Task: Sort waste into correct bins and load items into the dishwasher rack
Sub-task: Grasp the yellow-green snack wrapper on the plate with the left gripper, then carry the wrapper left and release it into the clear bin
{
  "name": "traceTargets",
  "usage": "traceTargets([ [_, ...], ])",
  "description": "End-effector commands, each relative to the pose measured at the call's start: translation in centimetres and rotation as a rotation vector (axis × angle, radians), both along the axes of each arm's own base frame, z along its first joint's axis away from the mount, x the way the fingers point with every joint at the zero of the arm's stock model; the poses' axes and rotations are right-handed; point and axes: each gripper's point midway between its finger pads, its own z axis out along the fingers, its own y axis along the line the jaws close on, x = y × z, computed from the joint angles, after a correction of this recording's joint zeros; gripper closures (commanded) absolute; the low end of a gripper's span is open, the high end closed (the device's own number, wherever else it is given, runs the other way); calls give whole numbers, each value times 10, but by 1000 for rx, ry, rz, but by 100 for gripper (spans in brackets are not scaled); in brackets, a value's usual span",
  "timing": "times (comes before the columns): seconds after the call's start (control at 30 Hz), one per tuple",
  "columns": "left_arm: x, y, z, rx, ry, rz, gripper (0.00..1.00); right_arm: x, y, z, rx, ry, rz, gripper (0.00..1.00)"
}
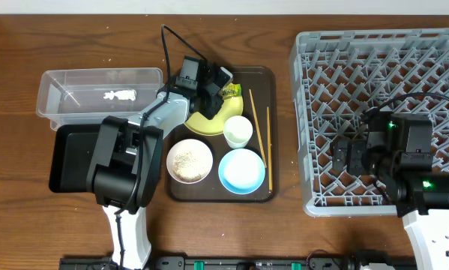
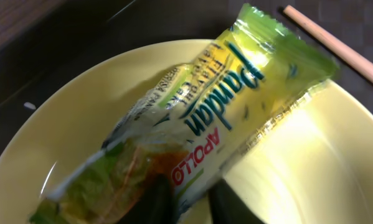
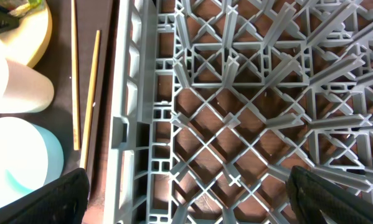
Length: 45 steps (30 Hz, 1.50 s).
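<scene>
pressed close to the left wrist lens, the snack wrapper lies slantwise across the yellow plate. it is crinkly green and yellow with an orange patch, and "pandan" is printed on it. its lower edge sits between the dark fingers of the left gripper, which are drawn nearly together. the wrapper's near end is blurred and cut off by the frame.

from overhead, leftmost is the clear tub, holding a small whitish scrap. the black tray is just below it, partly covered by the left arm. next, the brown serving tray carries the plate, which is largely hidden under the gripper. it also carries a white bowl of rice-like scraps, a white cup and a blue bowl, with two chopsticks along its right side. furthest right, the right gripper hangs over the grey rack, fingers spread wide and holding nothing.
</scene>
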Motion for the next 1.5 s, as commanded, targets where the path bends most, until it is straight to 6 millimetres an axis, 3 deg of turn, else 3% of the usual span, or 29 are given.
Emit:
traceTargets([
  [0.0, -3, 2, -9, 8, 18, 2, 81, 2, 3, 7, 7, -17, 7, 1],
  [0.17, 1, 3, 7, -17, 1, 45, 91, 2, 3, 7, 7, -13, 7, 1],
  [0.4, 5, 5, 60, -62, -69, 103, 94, 2, 3, 7, 7, -12, 7, 1],
  [0.6, -1, 33, 103, 7, -121, 239, 94, 2, 3, 7, 7, -12, 7, 1],
  [0.8, -13, 83, 138, 75, -146, 411, 94, 2, 3, 7, 7, -12, 7, 1],
  [1.23, -17, 206, 132, -14, -51, 857, 94, 3, 4, 7, 8, -18, 7, 1],
  [1.4, -18, 227, 121, -4, -29, 905, 93, 2, 4, 7, 8, -16, 8, 1],
  [1.47, -18, 233, 113, 3, -12, 917, 86, 2, 4, 7, 8, -17, 8, 1],
])
